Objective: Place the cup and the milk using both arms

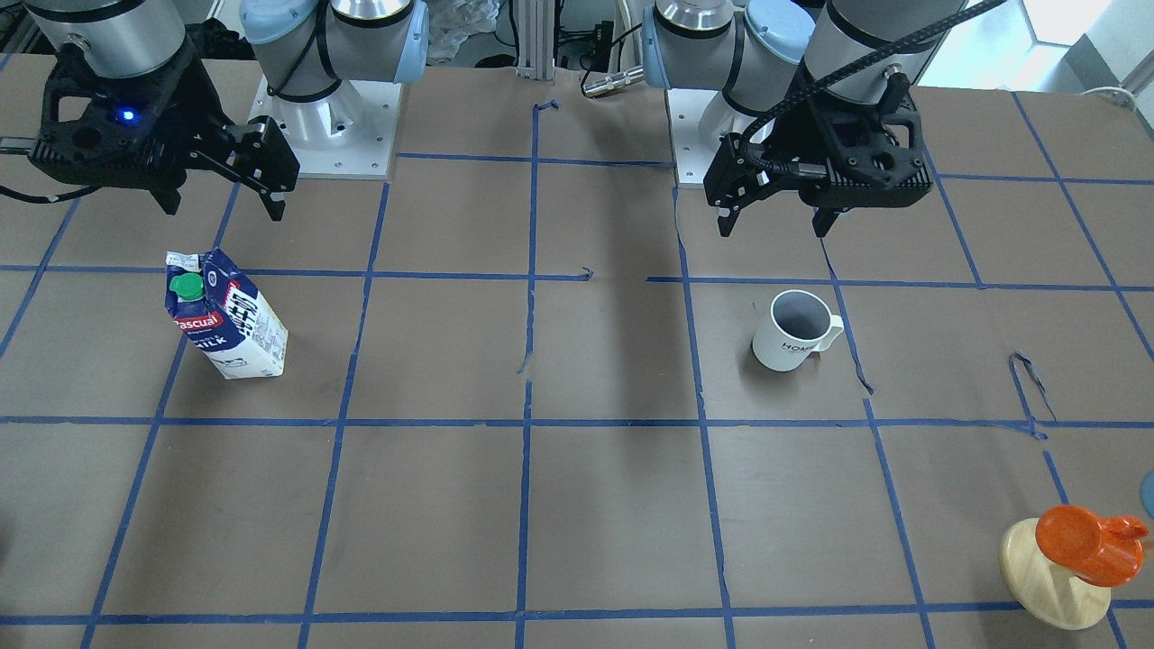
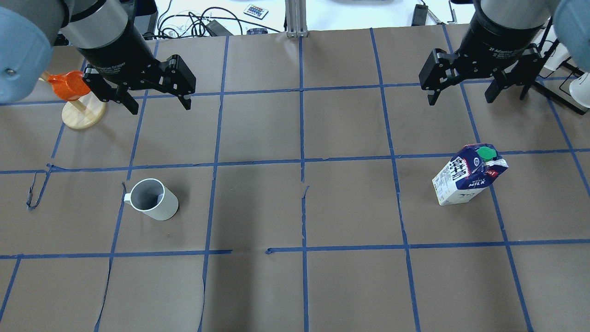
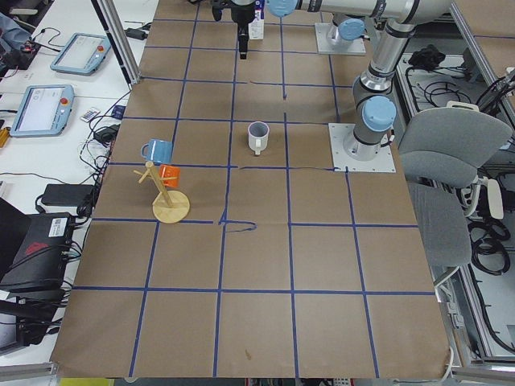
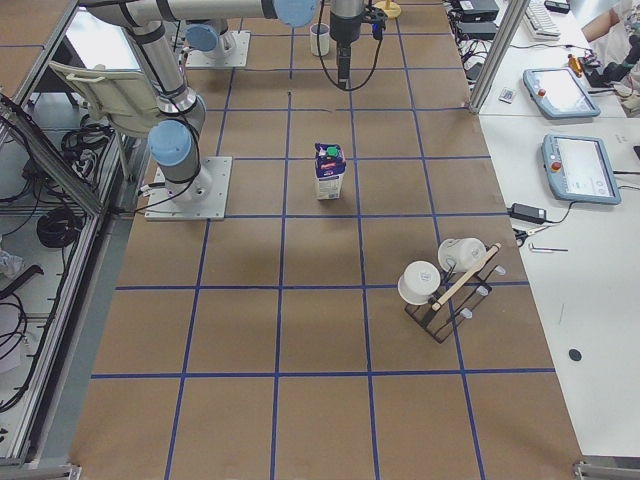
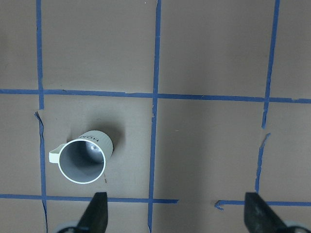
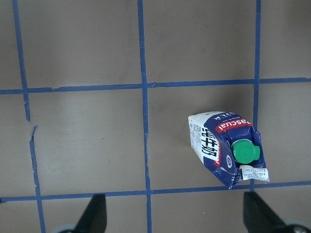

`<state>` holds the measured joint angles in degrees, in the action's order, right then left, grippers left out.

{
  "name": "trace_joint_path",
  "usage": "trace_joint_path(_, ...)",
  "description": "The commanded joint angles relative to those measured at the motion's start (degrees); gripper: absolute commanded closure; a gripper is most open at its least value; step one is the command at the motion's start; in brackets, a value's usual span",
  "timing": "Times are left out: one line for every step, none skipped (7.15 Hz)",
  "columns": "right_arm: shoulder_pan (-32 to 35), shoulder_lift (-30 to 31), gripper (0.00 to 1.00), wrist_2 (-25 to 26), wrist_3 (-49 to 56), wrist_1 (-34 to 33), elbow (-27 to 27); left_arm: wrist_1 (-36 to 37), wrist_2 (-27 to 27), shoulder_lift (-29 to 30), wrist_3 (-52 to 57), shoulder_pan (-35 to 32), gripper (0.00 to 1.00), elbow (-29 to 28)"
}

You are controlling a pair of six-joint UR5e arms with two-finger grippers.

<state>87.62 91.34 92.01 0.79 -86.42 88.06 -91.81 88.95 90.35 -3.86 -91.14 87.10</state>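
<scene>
The white cup (image 1: 793,332) stands upright on the brown table, handle out to one side; it also shows in the overhead view (image 2: 154,200) and the left wrist view (image 5: 83,161). My left gripper (image 2: 160,107) is open and empty, high above the table and on the far side of the cup. The blue and white milk carton (image 1: 230,320) with its green cap stands upright on the other side, also in the overhead view (image 2: 465,177) and the right wrist view (image 6: 226,148). My right gripper (image 2: 461,100) is open and empty, hanging above and beyond the carton.
A wooden mug tree (image 2: 83,115) with an orange mug (image 2: 69,85) stands on the other side of the white cup from my left gripper. A rack with white cups (image 4: 445,285) stands on the table's right end. Blue tape lines divide the brown table cover (image 2: 299,207) into squares.
</scene>
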Motion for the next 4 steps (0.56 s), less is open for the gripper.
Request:
trace_joint_path(0.09, -0.02, 0.00, -0.08, 0.26, -0.15, 0.00, -0.13, 0.00, 0.00, 0.00, 0.00, 0.00, 0.00)
trace_joint_path(-0.43, -0.02, 0.00, 0.18, 0.00, 0.20, 0.00, -0.13, 0.00, 0.00, 0.00, 0.00, 0.00, 0.09)
trace_joint_path(-0.09, -0.02, 0.00, -0.08, -0.09, -0.32, -0.08, -0.13, 0.00, -0.09, 0.00, 0.00, 0.00, 0.09)
trace_joint_path(-0.95, -0.54, 0.00, 0.70, 0.09, 0.11, 0.09, -0.22, 0.00, -0.26, 0.08, 0.00, 0.00, 0.00)
